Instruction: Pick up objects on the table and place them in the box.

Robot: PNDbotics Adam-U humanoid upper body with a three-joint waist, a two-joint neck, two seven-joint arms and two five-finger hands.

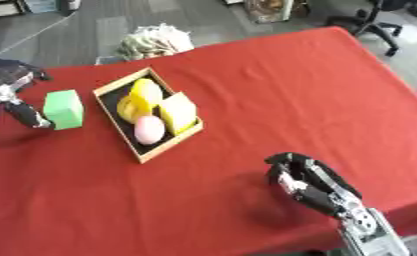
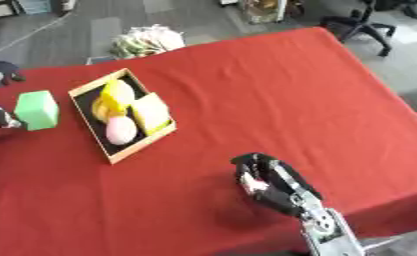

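A wooden box [image 1: 144, 156] with a dark floor lies on the red table, holding yellow pieces [image 1: 147, 95], a pale yellow block [image 1: 179, 112] and a pink egg-shaped thing [image 1: 149, 129]. Left of the box stands a green block [image 1: 64, 109]. My left hand [image 1: 19, 107] is at the far left edge, a dark finger touching the green block's left side, the other fingers spread above. My right hand [image 1: 303, 181] hovers low over bare cloth at the lower right, fingers curled, nothing in it.
The red tablecloth [image 1: 290, 90] covers the whole table, with bare cloth right of the box. A pale crumpled bundle [image 1: 155, 41] sits beyond the far edge. An office chair [image 1: 378, 22] stands on the floor at the upper right.
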